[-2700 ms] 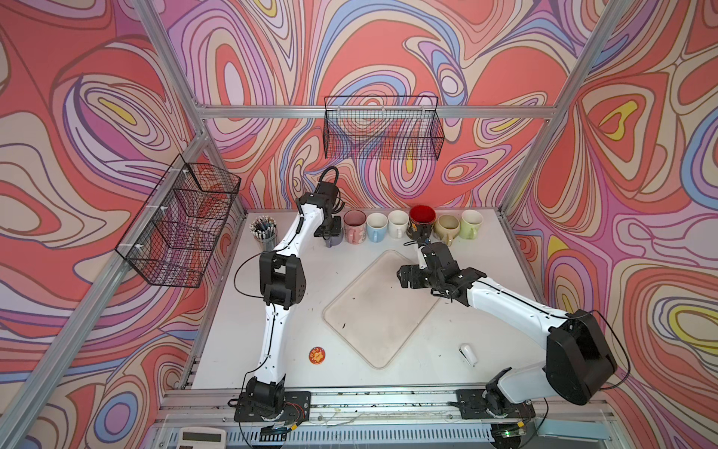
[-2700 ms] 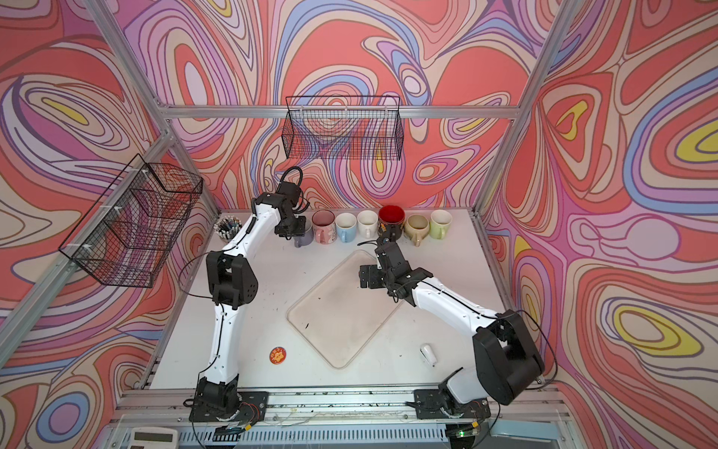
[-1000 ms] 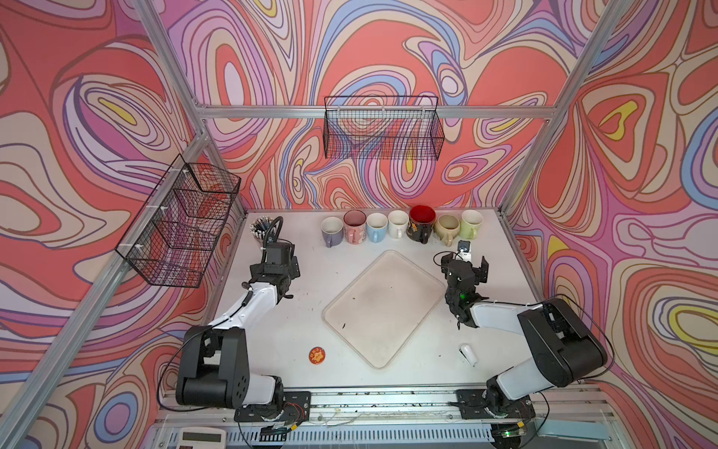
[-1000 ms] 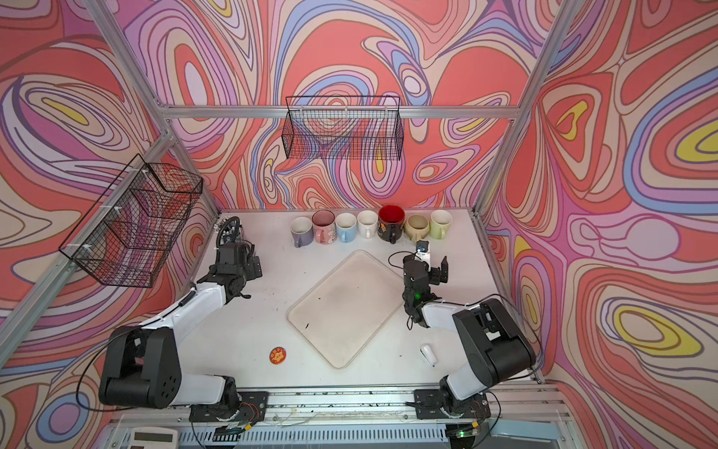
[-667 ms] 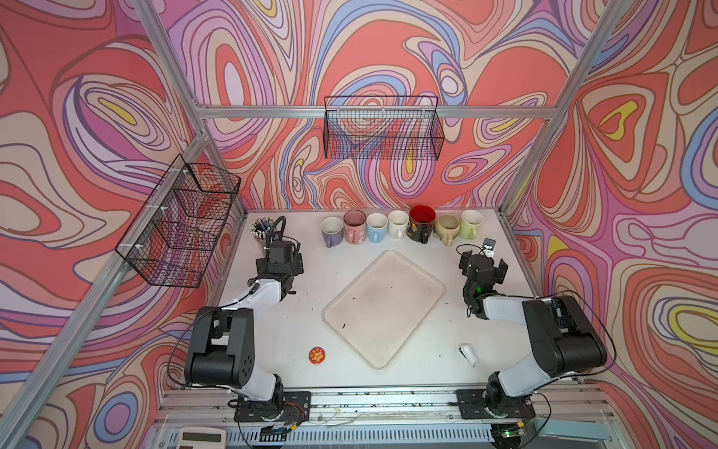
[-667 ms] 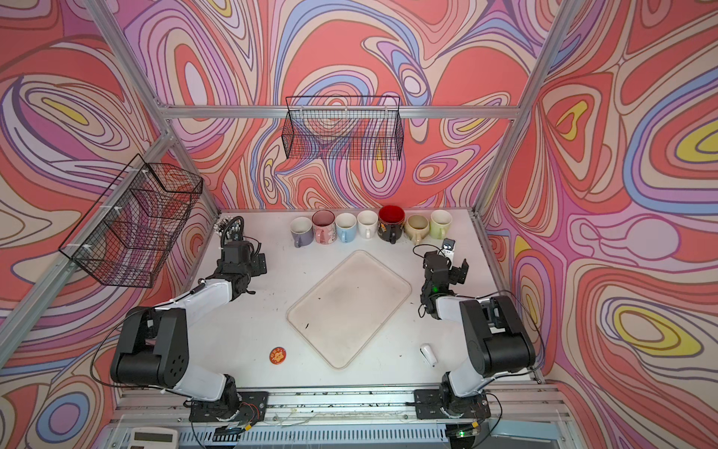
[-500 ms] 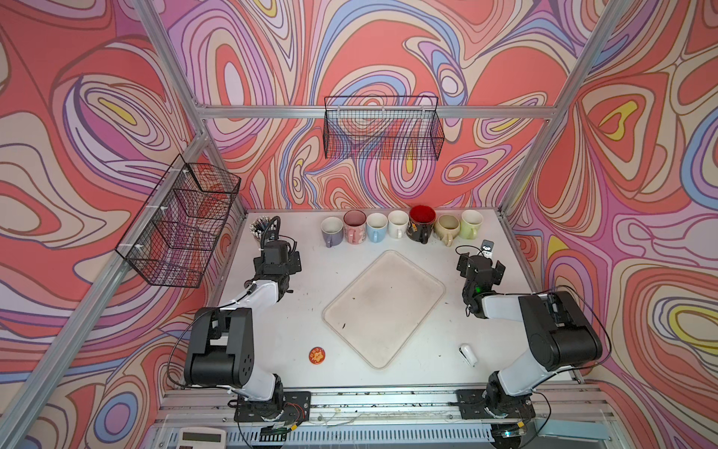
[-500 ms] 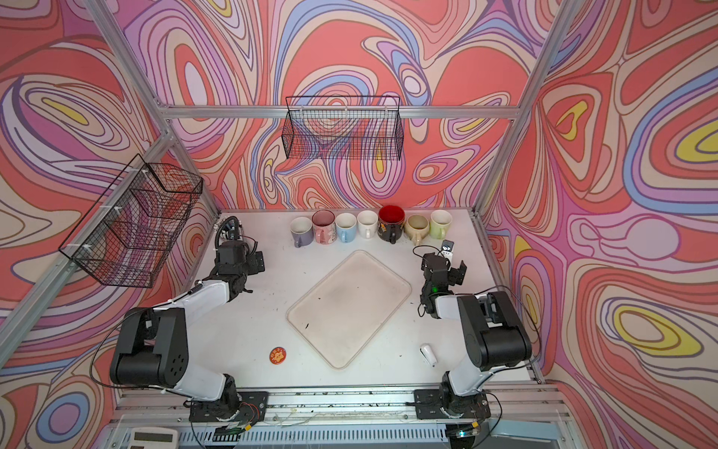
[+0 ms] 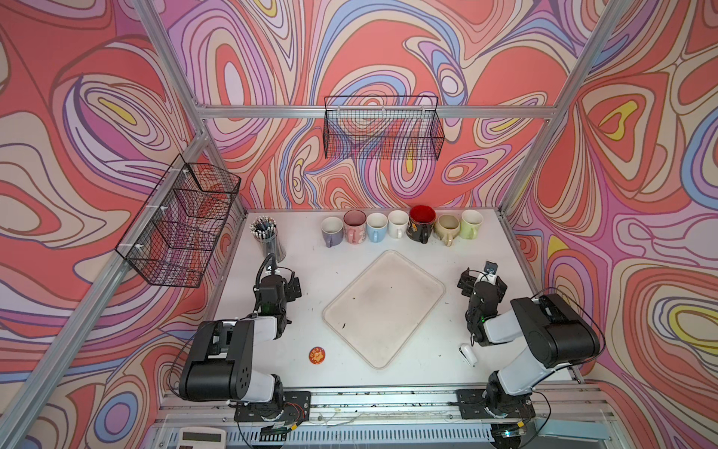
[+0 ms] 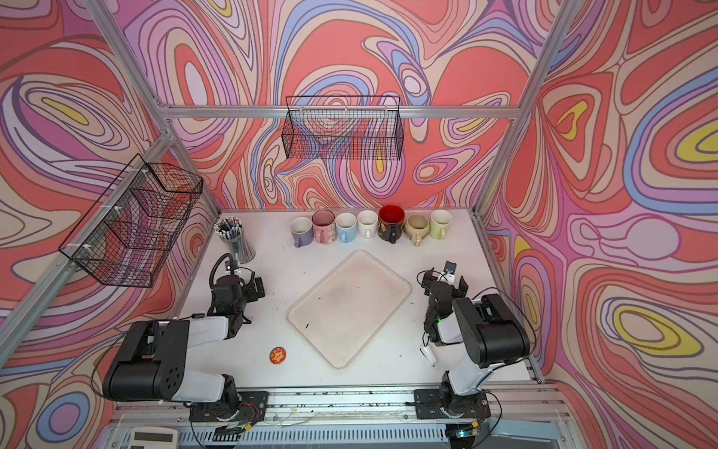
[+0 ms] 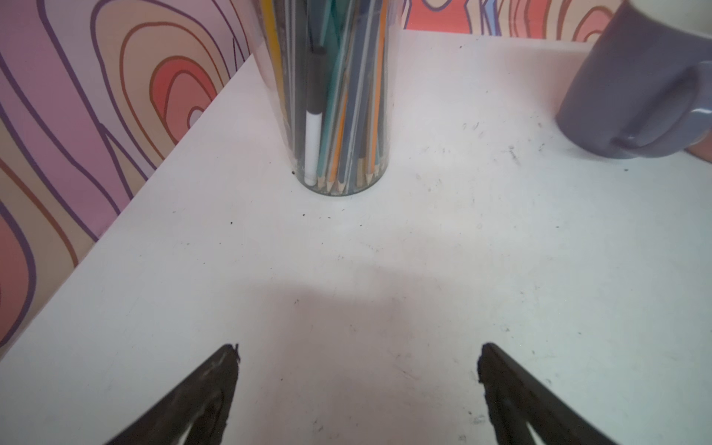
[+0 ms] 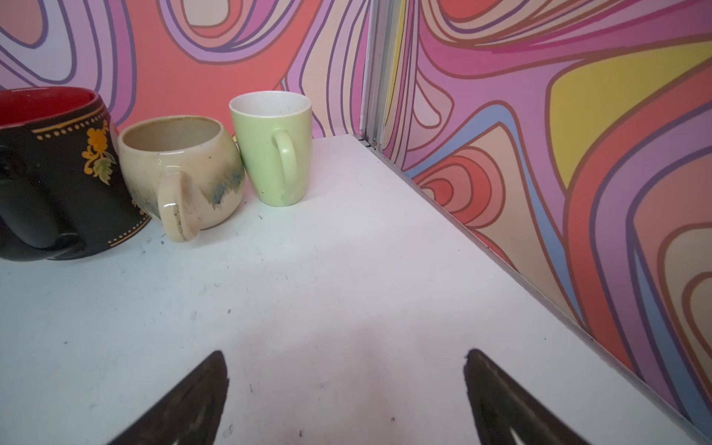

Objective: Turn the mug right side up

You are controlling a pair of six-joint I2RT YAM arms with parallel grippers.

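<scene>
Left gripper (image 11: 358,360): jaws spread wide, holding nothing, near the pencil jar (image 11: 335,96)
Right gripper (image 12: 345,364): jaws spread wide, empty
Purple mug (image 9: 331,231): standing upright, left end of the row of mugs (image 9: 397,227)

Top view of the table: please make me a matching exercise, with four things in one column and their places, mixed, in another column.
1. tray
2. pencil jar
3. purple mug
4. green mug

A. right end of the mug row
B. centre of the table
C. left end of the mug row
D. back left corner, apart from the mugs

Pairs: 1-B, 2-D, 3-C, 4-A.
</scene>
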